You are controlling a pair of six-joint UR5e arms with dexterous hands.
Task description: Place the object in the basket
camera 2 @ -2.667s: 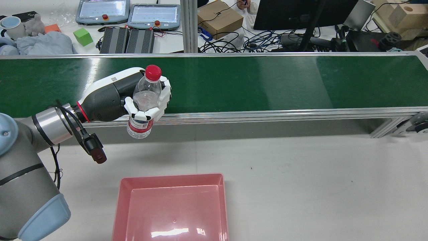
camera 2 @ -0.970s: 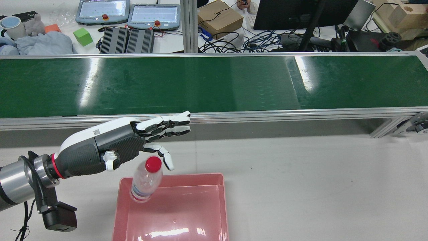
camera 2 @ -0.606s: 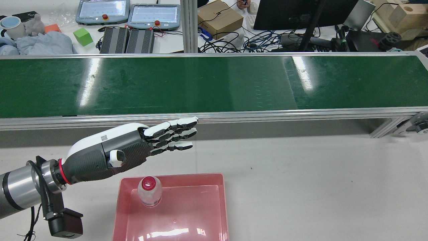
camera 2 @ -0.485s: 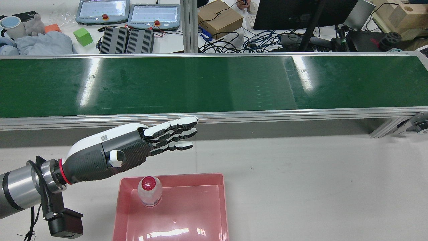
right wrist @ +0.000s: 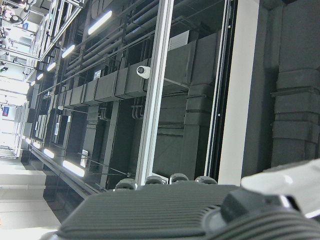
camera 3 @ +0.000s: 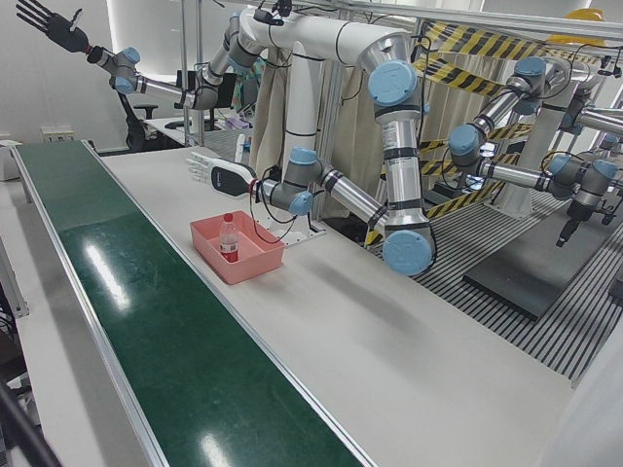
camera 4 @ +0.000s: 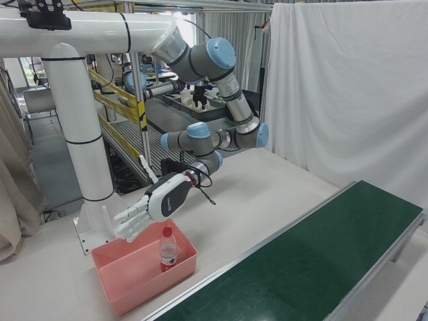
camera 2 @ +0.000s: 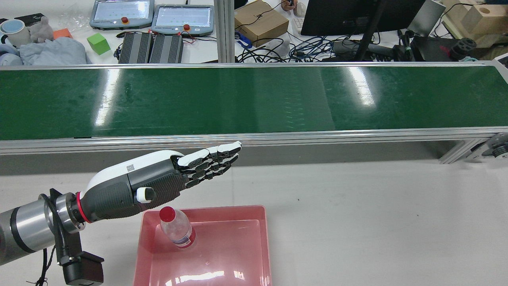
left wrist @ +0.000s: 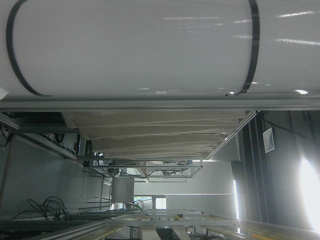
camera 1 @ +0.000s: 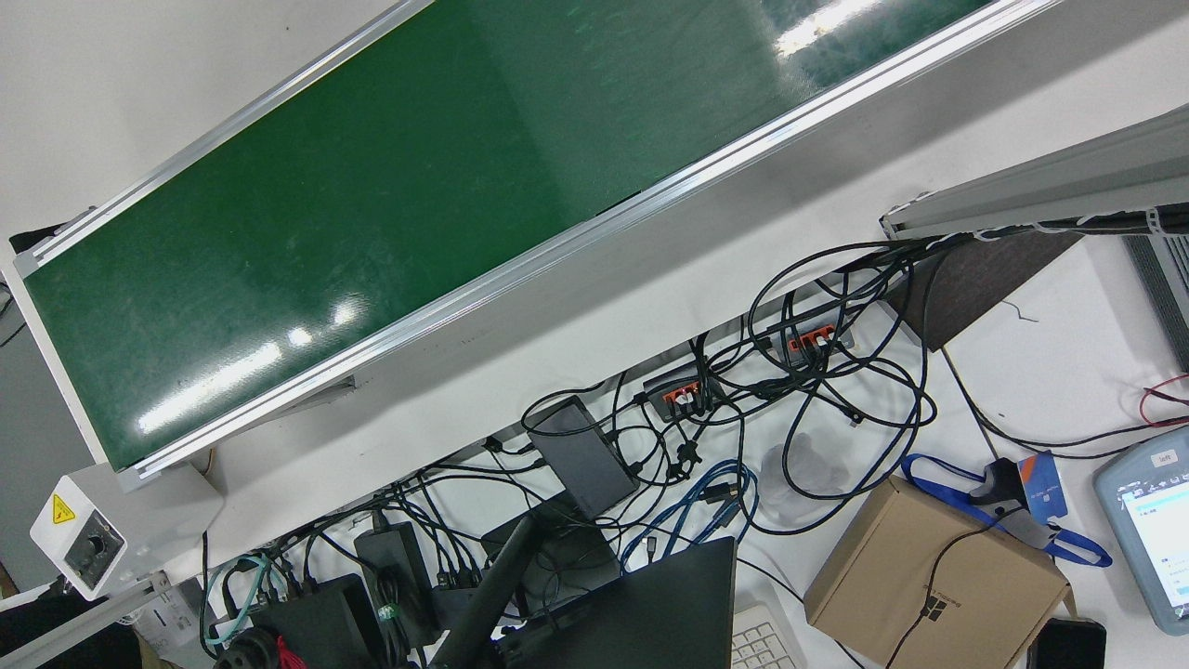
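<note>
A clear water bottle [camera 2: 178,232] with a red cap stands roughly upright in the far-left part of the pink basket [camera 2: 265,238]. It also shows in the left-front view [camera 3: 229,239] and the right-front view [camera 4: 168,250]. My left hand [camera 2: 158,182] is open and empty, with its fingers stretched out flat. It hovers just above and beyond the basket's far-left corner, and its palm is close to the bottle cap. My right hand [camera 3: 44,21] is raised high, far from the table, with its fingers spread and empty.
A long green conveyor belt [camera 2: 254,99] with aluminium rails runs across the table beyond the basket. The white table [camera 2: 377,222] stretches to the right of the basket. A black camera [camera 2: 81,270] hangs under the left wrist. Cables, boxes and pendants lie behind the belt.
The left hand carried the bottle from the belt's edge to above the basket and opened. The bottle dropped into the basket and tipped slightly. The hand has since drifted a little right.
</note>
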